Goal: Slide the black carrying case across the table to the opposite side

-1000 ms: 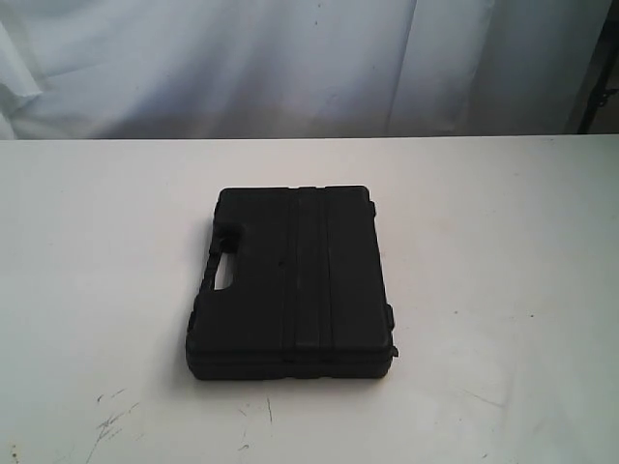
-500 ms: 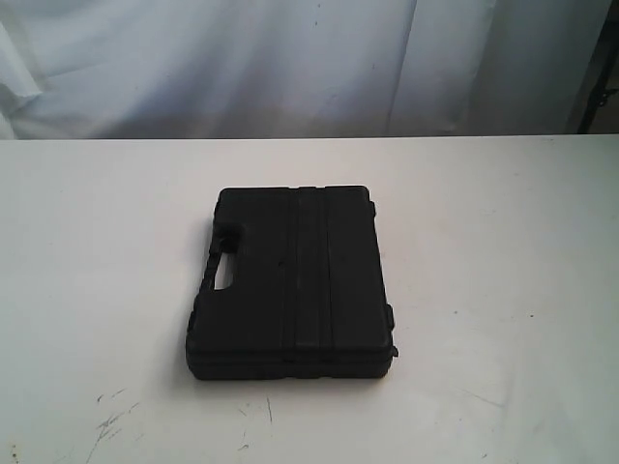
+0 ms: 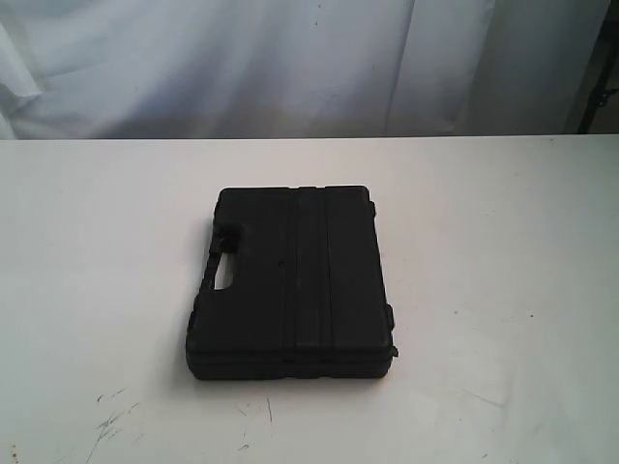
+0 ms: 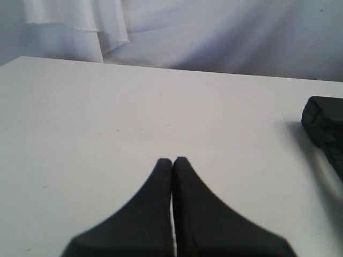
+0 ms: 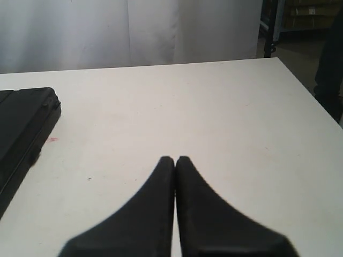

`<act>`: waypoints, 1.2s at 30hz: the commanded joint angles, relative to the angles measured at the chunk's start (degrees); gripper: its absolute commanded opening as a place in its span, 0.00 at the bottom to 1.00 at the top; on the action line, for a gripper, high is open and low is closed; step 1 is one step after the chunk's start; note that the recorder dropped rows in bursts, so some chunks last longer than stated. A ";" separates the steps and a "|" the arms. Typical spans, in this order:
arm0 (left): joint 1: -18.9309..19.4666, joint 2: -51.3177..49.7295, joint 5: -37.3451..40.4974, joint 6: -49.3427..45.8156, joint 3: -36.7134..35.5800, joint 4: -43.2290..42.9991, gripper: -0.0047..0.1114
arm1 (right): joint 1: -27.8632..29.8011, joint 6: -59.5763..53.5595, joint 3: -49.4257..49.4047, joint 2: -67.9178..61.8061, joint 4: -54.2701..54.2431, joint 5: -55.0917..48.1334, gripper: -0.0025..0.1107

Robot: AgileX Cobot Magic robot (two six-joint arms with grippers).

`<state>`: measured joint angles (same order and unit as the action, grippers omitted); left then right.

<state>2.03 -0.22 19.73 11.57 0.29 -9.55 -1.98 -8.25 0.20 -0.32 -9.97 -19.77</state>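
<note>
The black carrying case [image 3: 292,280] lies flat near the middle of the white table [image 3: 503,251], its handle cut-out toward the left. No arm shows in the exterior view. In the left wrist view my left gripper [image 4: 172,160] is shut with nothing in it, over bare table, and a corner of the case [image 4: 326,126] shows well off to one side. In the right wrist view my right gripper [image 5: 175,159] is also shut and empty, with the case's edge [image 5: 24,128] some way off to the side.
Dark scuff marks [image 3: 111,420] sit on the table near its front left. A white curtain [image 3: 290,58] hangs behind the far edge. In the right wrist view the table's edge [image 5: 308,96] drops to the floor, with a dark frame [image 5: 270,27] beyond.
</note>
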 commanded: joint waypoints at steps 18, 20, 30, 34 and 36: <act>-0.32 0.22 -0.58 0.20 -0.29 -0.25 0.04 | 0.29 0.29 -0.20 0.32 -0.17 -0.06 0.02; -0.32 0.22 -1.71 0.20 -0.29 0.32 0.04 | 0.29 0.29 -0.20 0.32 -0.17 -0.06 0.02; -0.32 0.22 -23.20 0.19 -0.29 -0.04 0.04 | 0.29 0.29 -0.20 0.32 -0.17 -0.06 0.02; -0.32 0.22 -22.71 0.44 -0.29 -0.04 0.04 | 0.29 0.29 -0.20 0.32 -0.17 -0.06 0.02; -0.32 0.22 -22.71 3.67 -0.29 0.10 0.04 | 0.29 0.29 -0.20 0.32 -0.17 -0.06 0.02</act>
<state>2.03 -0.22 -2.03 12.43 0.29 -9.55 -1.98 -8.04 0.20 -0.32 -10.07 -19.77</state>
